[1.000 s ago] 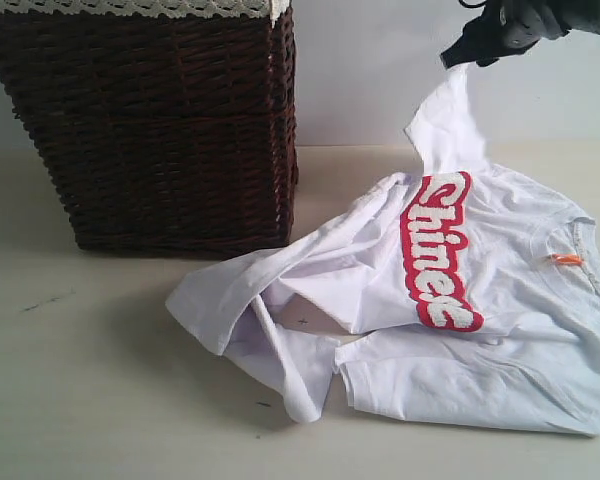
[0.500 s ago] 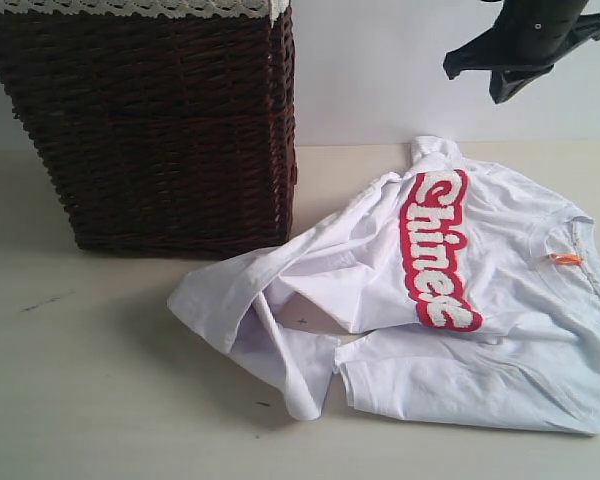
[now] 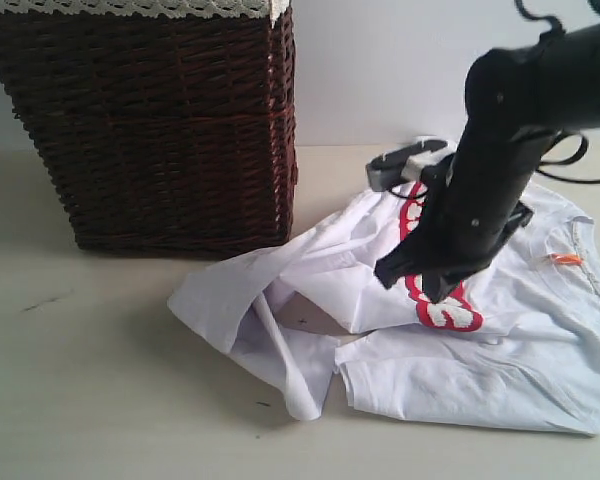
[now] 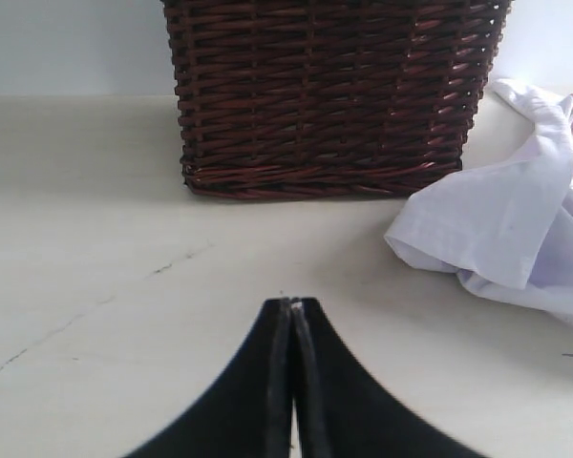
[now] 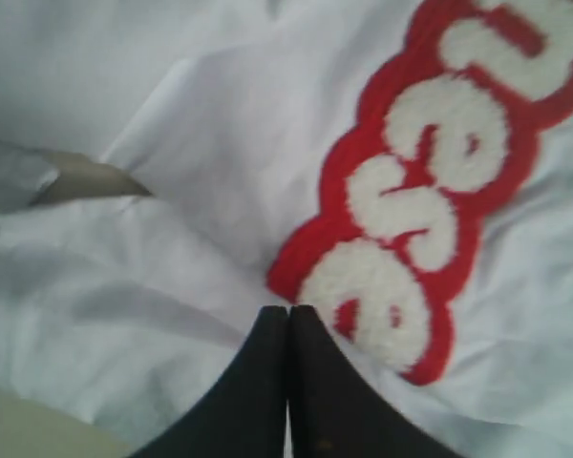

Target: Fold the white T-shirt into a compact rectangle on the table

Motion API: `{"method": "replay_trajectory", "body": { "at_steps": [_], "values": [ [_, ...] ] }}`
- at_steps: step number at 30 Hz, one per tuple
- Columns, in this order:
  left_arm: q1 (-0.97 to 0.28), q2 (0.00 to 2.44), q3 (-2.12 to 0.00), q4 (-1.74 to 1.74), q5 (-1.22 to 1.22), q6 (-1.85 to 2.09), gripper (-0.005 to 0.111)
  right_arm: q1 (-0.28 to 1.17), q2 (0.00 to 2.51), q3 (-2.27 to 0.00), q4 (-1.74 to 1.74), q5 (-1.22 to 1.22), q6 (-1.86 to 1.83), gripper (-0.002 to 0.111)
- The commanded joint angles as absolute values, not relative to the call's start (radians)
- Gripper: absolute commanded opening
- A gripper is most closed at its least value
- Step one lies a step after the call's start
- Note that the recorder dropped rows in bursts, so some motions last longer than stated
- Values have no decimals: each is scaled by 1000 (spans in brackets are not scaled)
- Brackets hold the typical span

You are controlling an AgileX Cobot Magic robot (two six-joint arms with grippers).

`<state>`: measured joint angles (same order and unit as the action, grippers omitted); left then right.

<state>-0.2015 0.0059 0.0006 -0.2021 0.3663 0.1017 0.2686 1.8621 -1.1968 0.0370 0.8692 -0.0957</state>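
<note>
The right claw (image 5: 287, 315) has its two black fingers pressed flat together, tip to tip, with no cloth visible between them; it points down at the white T-shirt (image 3: 500, 370), just beside the last fuzzy letter of the red-outlined lettering (image 5: 411, 210); whether the tips actually touch the fabric cannot be told. In the exterior view its dark arm comes in from 2 o'clock and hides the middle of the word. The left claw (image 4: 292, 305) is likewise closed tight, holding nothing, over bare counter (image 3: 100, 380) and well apart from the shirt, whose nearest crumpled fold shows at the edge of its wrist view.

The shirt lies unfolded and rumpled on the counter at about 4 o'clock in the exterior view; one bunched part trails toward 8 o'clock from the lettering, and the small orange tag (image 3: 567, 259) sits at the neck toward 3 o'clock. The counter is pale cream and matte, with a few small dark specks and thin scratch-like marks. A dark brown wicker basket (image 3: 160, 130) stands at 10 o'clock, near the shirt but not touching it; a white lace-trimmed liner (image 3: 130, 7) runs along its rim. Behind everything is a plain pale wall (image 3: 380, 70).
</note>
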Motion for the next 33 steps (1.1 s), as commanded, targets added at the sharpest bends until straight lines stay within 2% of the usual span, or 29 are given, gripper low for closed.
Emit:
{"method": "replay_trajectory", "body": {
  "at_steps": [1,11,24,33],
  "values": [
    [-198,0,0,-205,364,100,0,315,1849,-1064,99,732,-74,0],
    [-198,0,0,-205,364,100,0,320,1849,-877,122,703,-77,0],
    [-198,0,0,-203,364,100,0,325,1849,-798,154,1011,-135,0],
    [-198,0,0,-203,364,100,0,325,1826,-755,175,1085,-226,0]
  ]
}}
